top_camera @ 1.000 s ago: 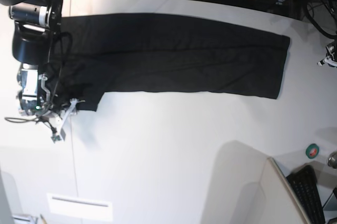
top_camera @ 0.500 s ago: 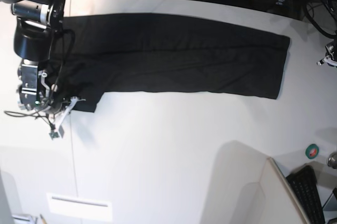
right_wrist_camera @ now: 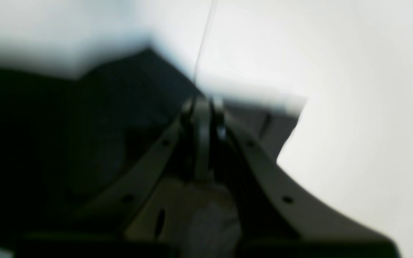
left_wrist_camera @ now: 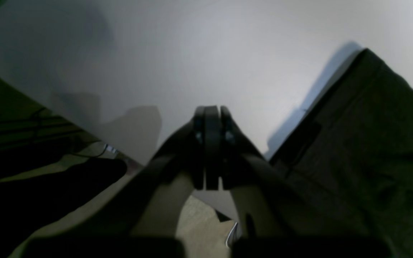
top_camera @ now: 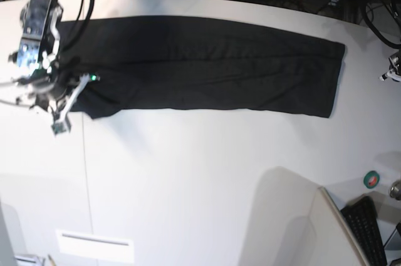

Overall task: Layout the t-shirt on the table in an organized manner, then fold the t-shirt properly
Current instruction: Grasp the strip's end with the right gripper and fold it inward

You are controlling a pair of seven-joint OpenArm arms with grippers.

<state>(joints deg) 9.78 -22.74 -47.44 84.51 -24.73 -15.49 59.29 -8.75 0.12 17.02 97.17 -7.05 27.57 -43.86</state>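
Two claws are pressed shut. The right claw (top_camera: 61,112) sits at the t-shirt's near corner, though blur hides whether any cloth is pinched. The left claw (left_wrist_camera: 212,143) hangs empty beside the far hem. The shirt lies as a long folded strip along the back of the desk (top_camera: 207,178). To fold well, confirm the corner is caught, lift low and carry it across without dragging.

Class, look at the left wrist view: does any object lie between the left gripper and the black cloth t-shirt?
Nothing visible does. The shut left gripper hangs over bare white smooth table, with the black cloth t-shirt close beside it.
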